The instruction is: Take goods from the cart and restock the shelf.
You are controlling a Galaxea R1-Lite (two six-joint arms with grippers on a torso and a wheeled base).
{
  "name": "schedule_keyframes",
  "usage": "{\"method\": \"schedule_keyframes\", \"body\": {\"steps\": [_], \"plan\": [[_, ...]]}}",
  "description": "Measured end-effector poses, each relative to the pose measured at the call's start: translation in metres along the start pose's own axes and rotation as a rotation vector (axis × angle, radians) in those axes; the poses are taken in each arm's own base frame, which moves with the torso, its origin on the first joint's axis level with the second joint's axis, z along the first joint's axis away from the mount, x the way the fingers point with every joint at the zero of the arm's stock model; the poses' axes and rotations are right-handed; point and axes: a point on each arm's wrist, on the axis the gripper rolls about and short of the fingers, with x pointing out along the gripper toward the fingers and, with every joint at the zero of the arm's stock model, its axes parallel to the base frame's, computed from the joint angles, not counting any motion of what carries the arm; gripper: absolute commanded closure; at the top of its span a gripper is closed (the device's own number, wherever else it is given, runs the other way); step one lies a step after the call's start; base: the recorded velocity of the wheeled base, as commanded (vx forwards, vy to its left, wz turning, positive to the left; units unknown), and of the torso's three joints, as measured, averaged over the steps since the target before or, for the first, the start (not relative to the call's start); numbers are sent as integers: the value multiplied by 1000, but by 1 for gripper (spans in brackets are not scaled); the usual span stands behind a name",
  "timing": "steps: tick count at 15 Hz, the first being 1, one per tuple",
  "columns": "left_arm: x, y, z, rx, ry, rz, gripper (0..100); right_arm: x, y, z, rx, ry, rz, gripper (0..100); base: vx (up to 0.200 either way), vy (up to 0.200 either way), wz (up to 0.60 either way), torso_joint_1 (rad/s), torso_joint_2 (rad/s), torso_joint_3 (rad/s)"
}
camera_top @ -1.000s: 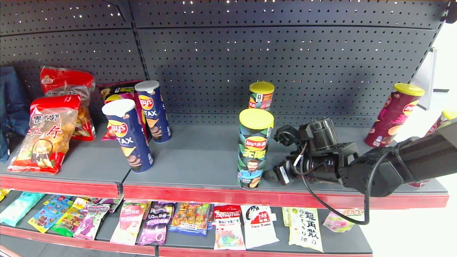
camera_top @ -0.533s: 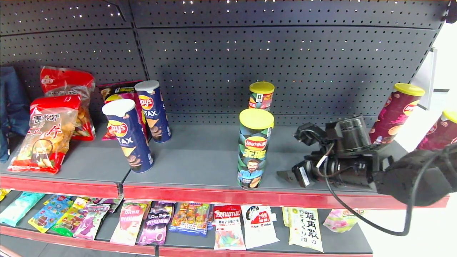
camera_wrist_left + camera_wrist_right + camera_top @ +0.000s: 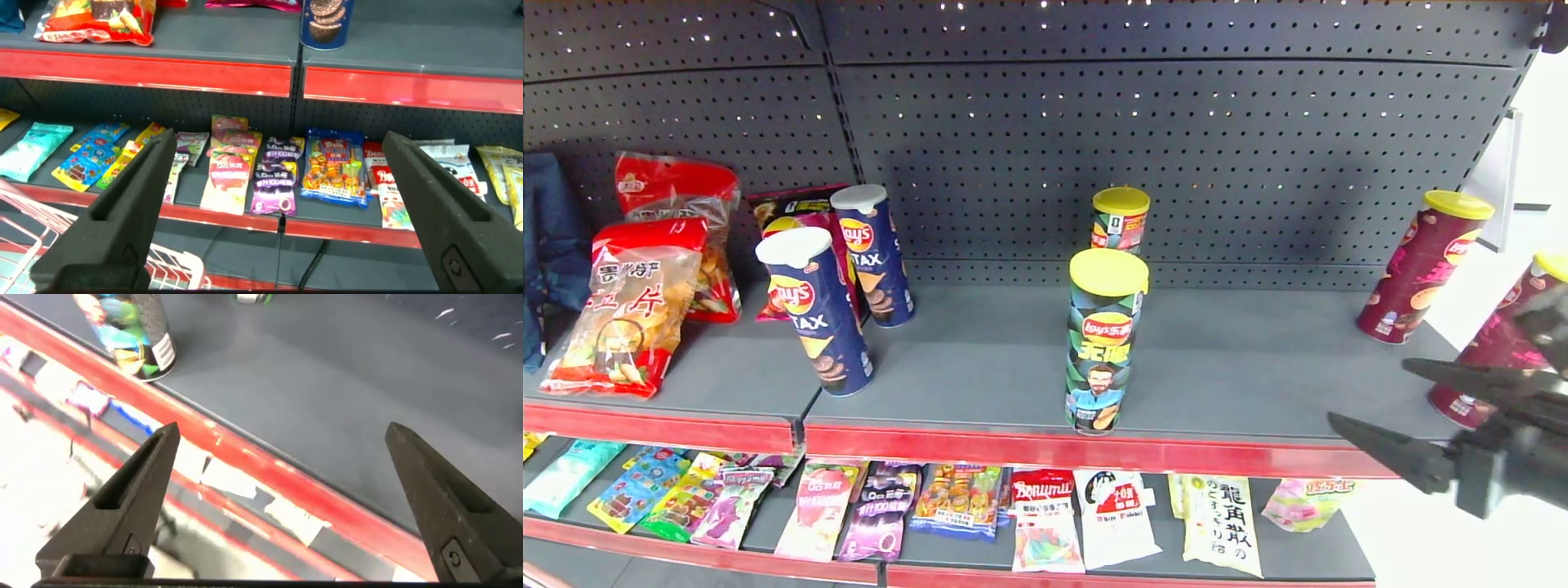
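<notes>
A green chip can with a yellow lid (image 3: 1105,343) stands upright near the front edge of the grey shelf (image 3: 1241,367); its base appears in the right wrist view (image 3: 135,335). A second green can (image 3: 1121,219) stands behind it by the pegboard. My right gripper (image 3: 1368,392) hangs open and empty off the shelf's front right, well to the right of the can; its jaws are wide apart in its wrist view (image 3: 283,429). My left gripper (image 3: 279,139) is open and empty, low in front of the lower shelf.
Two blue cans (image 3: 815,310) and red snack bags (image 3: 629,302) fill the shelf's left. Two maroon cans (image 3: 1421,265) stand at the right end, one close behind my right gripper. Candy bags (image 3: 270,171) line the lower shelf. A wire cart corner (image 3: 176,265) shows below.
My right arm has drawn back from beside the green can, moving right and off the shelf's front edge. The can stays standing where it was.
</notes>
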Motion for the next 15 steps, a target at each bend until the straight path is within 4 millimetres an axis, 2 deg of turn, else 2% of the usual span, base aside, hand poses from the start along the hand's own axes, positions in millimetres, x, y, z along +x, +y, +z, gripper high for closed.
{"method": "schedule_keyframes", "body": {"steps": [2,3,5,7,10,15], "plan": [[0,0,0,0,0,0,0,-45,0,-21,9,-106,-46,0,0,0,0,0,0,0],[0,0,0,0,0,0,0,-60,4,-33,22,-141,-75,0,0,0,0,0,0,0],[0,0,0,0,0,0,0,-87,15,-65,67,-185,-174,0,0,0,0,0,0,0],[0,0,0,0,0,0,0,-104,29,-96,104,-201,-236,0,0,0,0,0,0,0],[0,0,0,0,0,0,0,-113,44,-136,126,-219,-275,0,0,0,0,0,0,0],[0,0,0,0,0,0,0,-118,48,-147,125,-297,-324,0,0,0,0,0,0,0]]}}
